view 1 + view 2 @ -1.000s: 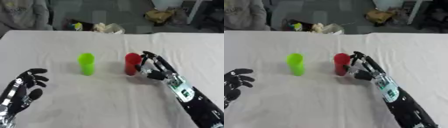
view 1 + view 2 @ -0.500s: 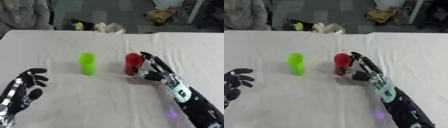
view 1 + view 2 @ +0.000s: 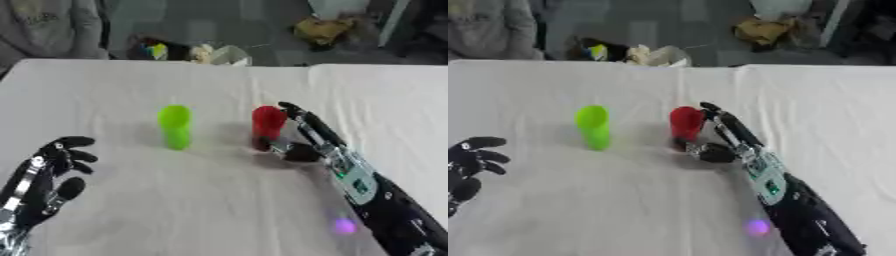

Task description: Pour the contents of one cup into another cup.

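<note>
Little is changing since a second ago: right hand (image 3: 302, 142) is resting open against the red cup (image 3: 266, 127), beside the green cup (image 3: 175, 126) mid-counter (image 3: 219, 210). Fingers should be wrapping fully before lifting.

A bare gap of white table (image 3: 219, 200) separates the green cup (image 3: 175, 126) from the red cup (image 3: 266, 126)

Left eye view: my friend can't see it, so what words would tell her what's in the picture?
The robot's right hand is at a red cup standing on a white table, fingers alongside it. A green cup stands upright to its left, apart from it. The left hand rests open near the lower left corner.
</note>
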Tool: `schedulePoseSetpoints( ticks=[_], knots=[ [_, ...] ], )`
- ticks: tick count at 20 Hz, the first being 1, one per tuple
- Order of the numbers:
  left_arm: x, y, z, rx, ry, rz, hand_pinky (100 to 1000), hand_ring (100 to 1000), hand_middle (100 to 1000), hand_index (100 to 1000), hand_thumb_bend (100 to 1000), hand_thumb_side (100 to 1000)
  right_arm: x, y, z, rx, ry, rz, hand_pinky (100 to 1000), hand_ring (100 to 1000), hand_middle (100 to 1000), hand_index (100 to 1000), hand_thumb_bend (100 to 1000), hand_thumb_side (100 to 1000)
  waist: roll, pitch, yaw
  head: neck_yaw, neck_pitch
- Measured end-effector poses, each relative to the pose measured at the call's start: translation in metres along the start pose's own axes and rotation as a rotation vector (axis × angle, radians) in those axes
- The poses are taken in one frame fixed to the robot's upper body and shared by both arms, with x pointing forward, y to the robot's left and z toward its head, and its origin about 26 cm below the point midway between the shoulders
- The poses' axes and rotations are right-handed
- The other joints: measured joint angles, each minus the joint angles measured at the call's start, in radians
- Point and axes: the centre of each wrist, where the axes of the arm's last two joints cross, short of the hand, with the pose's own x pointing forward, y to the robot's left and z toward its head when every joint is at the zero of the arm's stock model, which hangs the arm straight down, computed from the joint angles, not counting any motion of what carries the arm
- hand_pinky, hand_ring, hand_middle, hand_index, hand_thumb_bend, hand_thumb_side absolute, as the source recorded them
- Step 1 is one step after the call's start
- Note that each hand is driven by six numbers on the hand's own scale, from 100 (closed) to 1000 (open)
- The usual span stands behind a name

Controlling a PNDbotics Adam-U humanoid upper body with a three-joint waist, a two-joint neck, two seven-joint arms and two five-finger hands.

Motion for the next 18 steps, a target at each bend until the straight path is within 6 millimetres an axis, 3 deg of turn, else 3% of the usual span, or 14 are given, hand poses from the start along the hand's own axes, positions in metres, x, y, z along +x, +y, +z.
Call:
schedulePoseSetpoints(
  ticks=[18],
  knots=[
    [0.0020, -0.0033, -0.0034, -0.012, -0.013, 0.007, 572, 640, 732, 767, 966, 742, 0.0017, 0.0020, -0.0095, -0.058, 0.026, 0.008, 934, 1000, 458, 763, 472, 714, 0.009, 0.010, 0.021, -0.005, -0.011]
  ],
)
